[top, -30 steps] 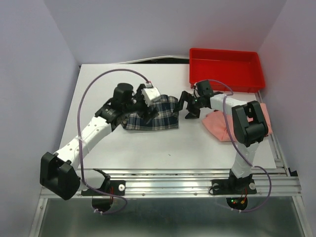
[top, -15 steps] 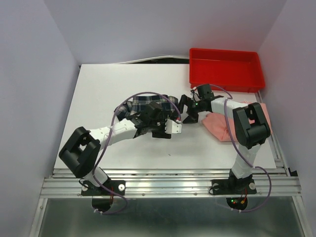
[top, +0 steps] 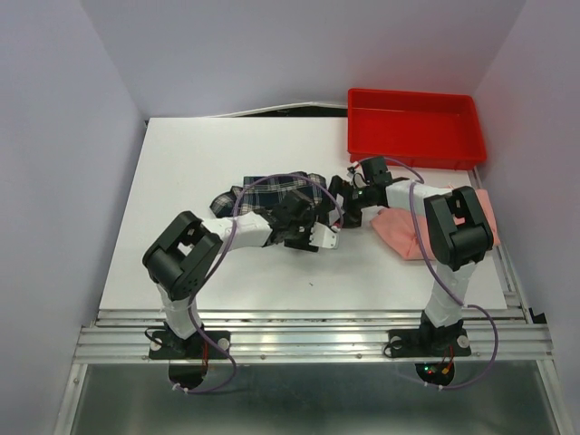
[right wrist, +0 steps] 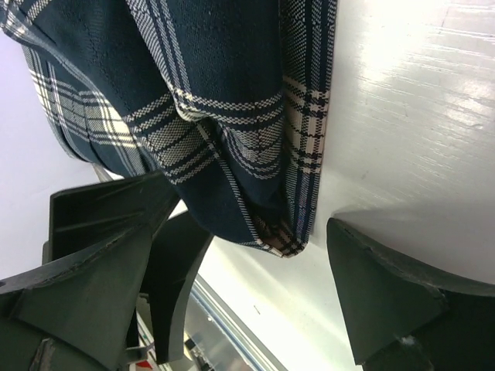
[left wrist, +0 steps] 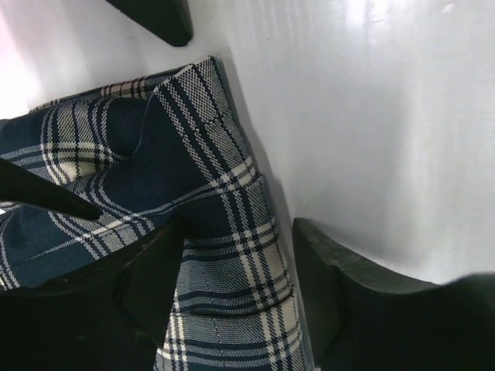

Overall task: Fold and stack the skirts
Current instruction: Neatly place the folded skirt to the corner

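tabletop (top: 181, 172) free far left, plaid skirt (top: 272, 188) heaped centre

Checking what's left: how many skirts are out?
2. The plaid skirt is at the middle of the table; the pink skirt is by its right edge, partly behind the right arm.

From above, the plaid skirt (top: 272, 188) is half buried under the left arm (top: 240, 231), and both wrist cams crop it at the edges. The pink skirt (top: 399, 232) sits partly under the right arm (top: 458, 228).
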Robot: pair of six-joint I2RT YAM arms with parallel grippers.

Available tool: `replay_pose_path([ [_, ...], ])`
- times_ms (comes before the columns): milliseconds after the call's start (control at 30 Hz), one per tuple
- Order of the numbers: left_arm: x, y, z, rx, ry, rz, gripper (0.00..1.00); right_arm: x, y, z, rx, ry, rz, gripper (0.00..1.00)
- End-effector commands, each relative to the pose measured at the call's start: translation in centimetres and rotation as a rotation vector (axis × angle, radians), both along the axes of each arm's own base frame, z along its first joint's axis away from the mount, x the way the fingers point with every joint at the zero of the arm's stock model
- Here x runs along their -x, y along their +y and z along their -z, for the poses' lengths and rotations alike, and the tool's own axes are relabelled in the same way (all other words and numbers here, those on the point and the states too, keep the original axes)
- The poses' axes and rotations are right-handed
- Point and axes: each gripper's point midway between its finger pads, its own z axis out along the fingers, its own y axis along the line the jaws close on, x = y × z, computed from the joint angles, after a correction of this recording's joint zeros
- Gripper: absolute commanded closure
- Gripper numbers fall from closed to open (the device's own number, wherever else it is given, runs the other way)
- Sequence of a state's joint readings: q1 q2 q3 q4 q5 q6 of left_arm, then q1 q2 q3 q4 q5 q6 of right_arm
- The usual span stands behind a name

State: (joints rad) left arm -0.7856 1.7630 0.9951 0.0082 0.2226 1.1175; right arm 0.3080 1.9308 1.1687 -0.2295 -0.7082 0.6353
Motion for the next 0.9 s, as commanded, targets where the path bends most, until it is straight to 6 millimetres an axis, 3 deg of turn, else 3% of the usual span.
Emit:
replay_pose_path([
  [0,-1.7,-0.7,-0.4,-0.002,-0.049,-0.048,0.37,0.5,-0.2,0.8,0.014,-0.020,-0.018,0.00],
  [33,-1.7,-0.5,-0.1,-0.008,-0.030,-0.063,0.54,0.6,-0.3,0.9,0.017,-0.018,-0.022,0.00],
  [133,-0.9,-0.5,-0.1,0.001,0.047,-0.072,0.81,0.7,-0.5,1.3,0.029,-0.031,-0.032,0.00],
  [200,-0.4,-0.5,-0.6,0.030,0.101,-0.077,0.89,0.3,-0.5,1.4,0.035,-0.068,-0.047,0.00],
  [267,0.0,-0.7,-2.5,0.107,0.164,-0.084,1.00,0.1,-0.3,1.3,0.021,-0.092,-0.060,0.00],
  [367,0.6,-0.9,-4.2,0.189,0.245,-0.072,1.00,-0.2,0.4,0.7,-0.034,-0.109,-0.057,0.00],
  [467,0.5,-0.8,-5.2,0.237,0.313,-0.080,1.00,-0.7,2.1,-1.4,-0.185,-0.081,-0.046,0.00],
  [533,-0.1,-0.6,-5.6,0.252,0.340,-0.098,1.00,-0.9,2.5,-1.8,-0.224,-0.082,-0.047,0.00],
  [800,-1.5,0.0,-6.6,0.317,0.407,-0.103,1.00,0.9,3.6,0.2,-0.219,0.021,-0.079,0.00],
  [867,-1.2,0.2,-6.6,0.316,0.410,-0.073,1.00,0.2,3.8,-0.1,-0.228,0.008,-0.052,0.00],
])
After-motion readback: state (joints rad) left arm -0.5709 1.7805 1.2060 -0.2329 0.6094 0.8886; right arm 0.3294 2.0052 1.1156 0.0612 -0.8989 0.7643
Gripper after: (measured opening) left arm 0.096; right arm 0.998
